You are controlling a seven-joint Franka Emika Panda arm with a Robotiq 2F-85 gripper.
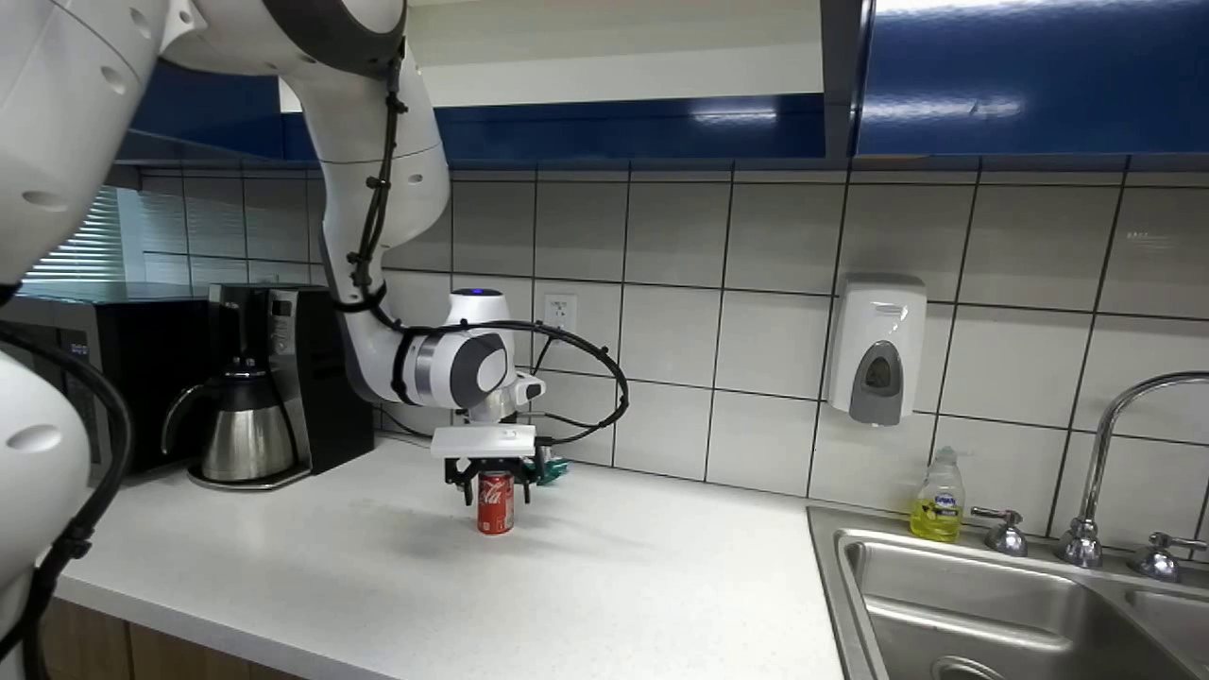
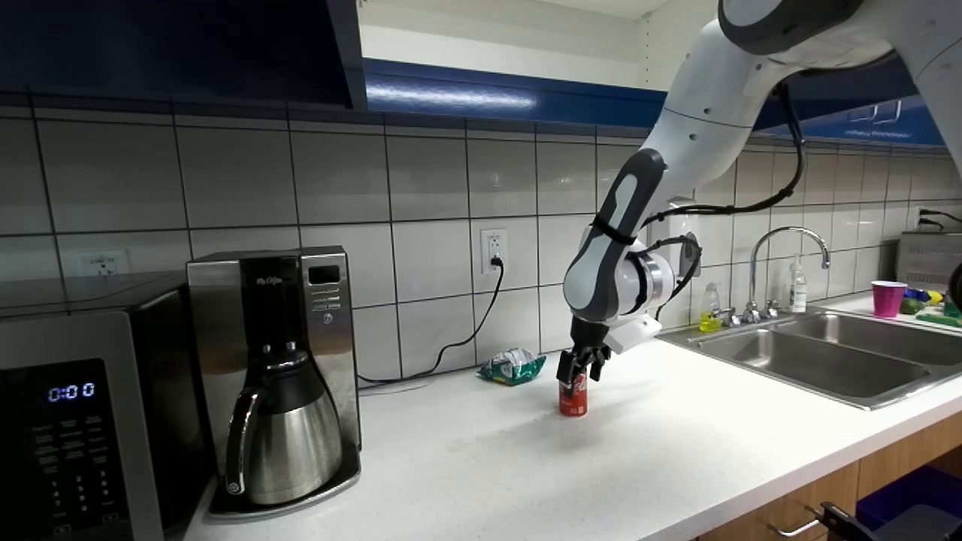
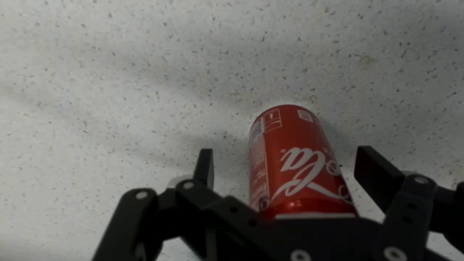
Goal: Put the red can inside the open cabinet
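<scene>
In an exterior view, the red can stands upright on the pale surface, between its back and front edges. The gripper points down over it, one finger to each side of the upper part. The open cabinet hangs above the back edge.

In an exterior view, a teal packet lies by the surface's back edge, near the can; the coffee maker stands well apart.

In the wrist view, the fingers are spread, with gaps on both sides of the can.
</scene>
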